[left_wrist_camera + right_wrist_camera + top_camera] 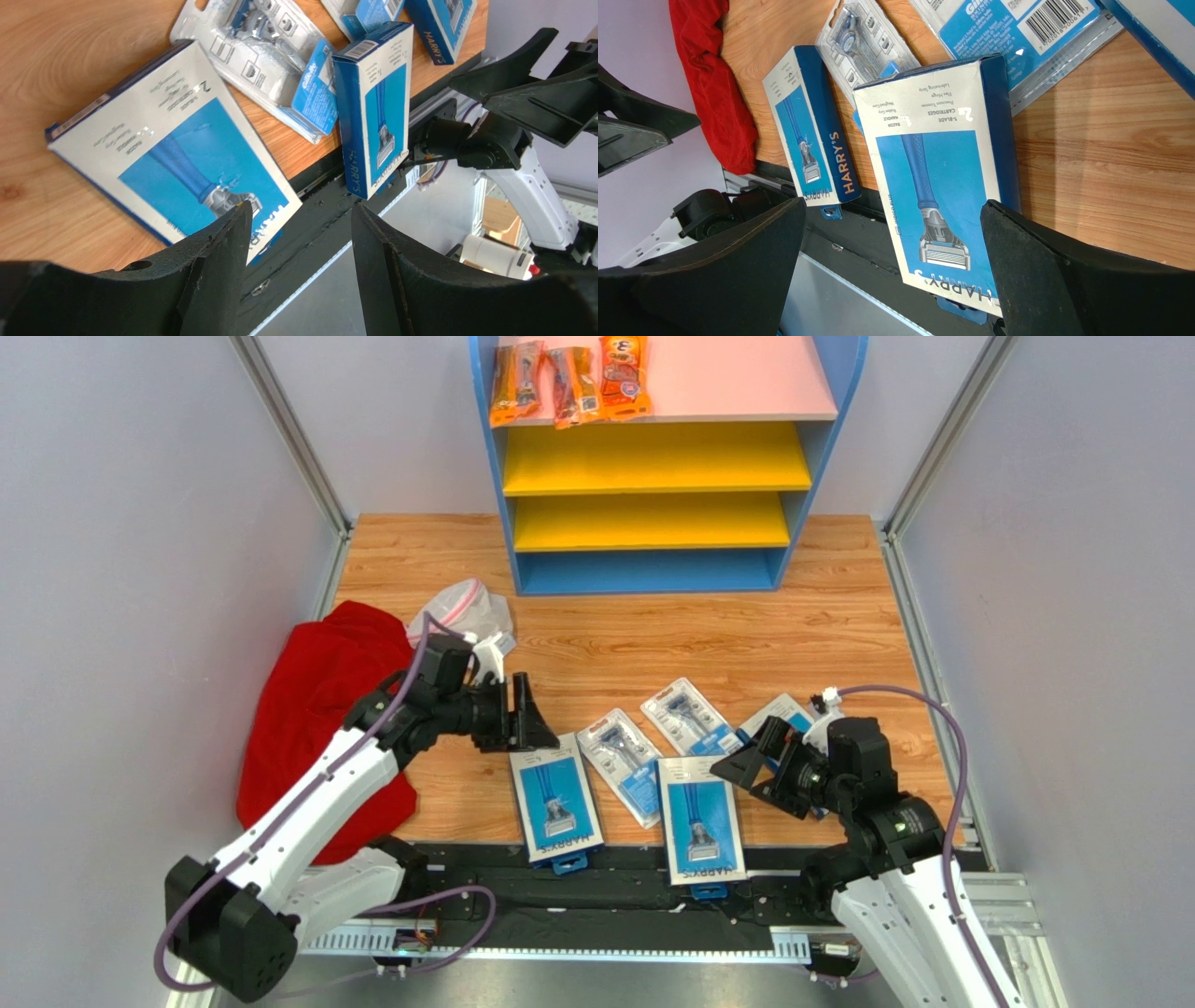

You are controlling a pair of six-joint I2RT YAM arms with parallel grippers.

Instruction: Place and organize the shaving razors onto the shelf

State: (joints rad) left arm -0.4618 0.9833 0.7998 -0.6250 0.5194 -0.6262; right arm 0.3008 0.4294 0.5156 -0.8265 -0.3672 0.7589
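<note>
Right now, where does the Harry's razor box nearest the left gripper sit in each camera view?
Top external: Harry's box, bottom centre-left, just below the left gripper.
Left wrist: the large box, left of centre.
Right wrist: the smaller box, upper left, near the red cloth.
Shared landmark: the second Harry's box beside it, both overhanging the black rail.

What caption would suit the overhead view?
Left gripper and right gripper, open, near five blue-and-white card razor packs; blue-framed shelf holds none.
</note>
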